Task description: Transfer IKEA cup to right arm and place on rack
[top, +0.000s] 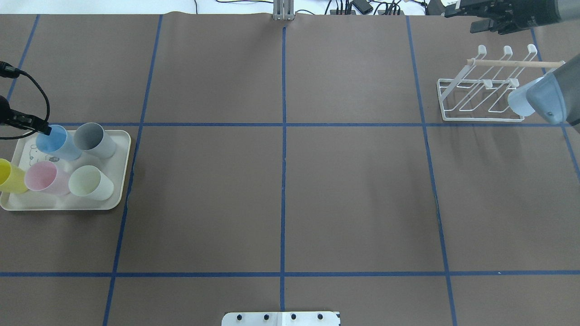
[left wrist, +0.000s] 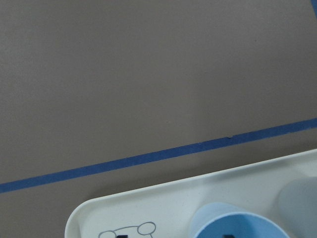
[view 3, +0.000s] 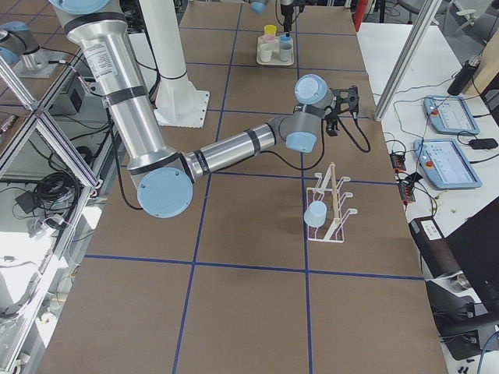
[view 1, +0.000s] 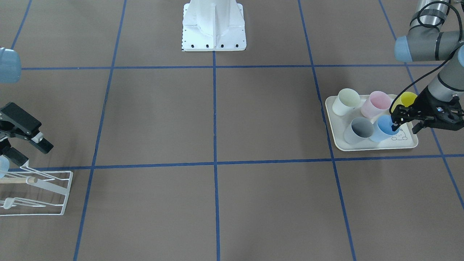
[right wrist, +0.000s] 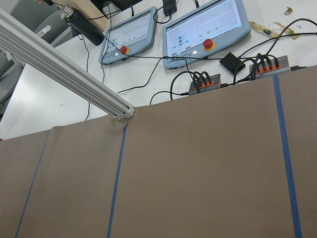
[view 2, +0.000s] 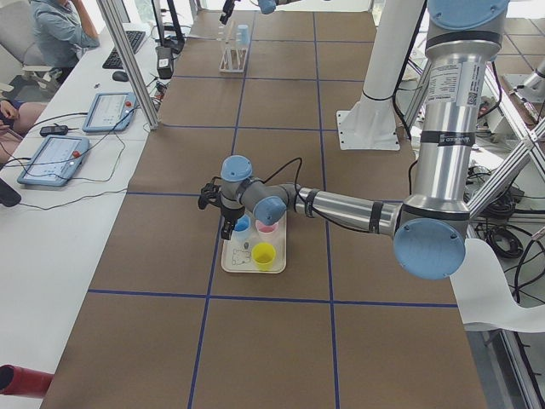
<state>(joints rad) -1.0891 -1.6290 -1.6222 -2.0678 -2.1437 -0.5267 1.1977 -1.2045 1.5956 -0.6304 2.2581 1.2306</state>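
**Q:** What surface and room were shown?

**A:** A table (view 1: 163, 116) covered in brown paper and ruled into squares by blue tape, with the white robot base (view 1: 214, 25) at the robot's edge. In the right wrist view a white desk lay beyond the table. It carried two teach pendants (right wrist: 208, 27) with red buttons and an aluminium post (right wrist: 64, 74). A seated person (view 2: 60, 25) appeared in the left side view.

**Q:** Which containers, and what did they hold?

**A:** A cream tray (view 1: 369, 146) held five upright cups: white cup (view 1: 342, 105), pink cup (view 1: 373, 107), yellow cup (view 1: 407, 98), grey cup (view 1: 357, 132) and blue cup (view 1: 378, 134). The blue cup stood just beside the grey one. The white wire rack (view 1: 68, 192), with its wooden rod (view 1: 18, 180), stood well apart at the table's other end. A pale blue cup (view 3: 315, 214) hung on it.

**Q:** And the grippers?

**A:** The left gripper (view 1: 395, 119) was spread, with one finger inside the blue cup's mouth and the other outside its rim, not clamped. The right gripper (view 1: 36, 154) hung just beside the rack, jaws wide apart and gripping nothing.

**Q:** Any writing?

**A:** An outline animal drawing (view 1: 400, 137) marked the tray. The label (view 2: 456, 81) on the left arm (view 2: 341, 204) was too small to read.
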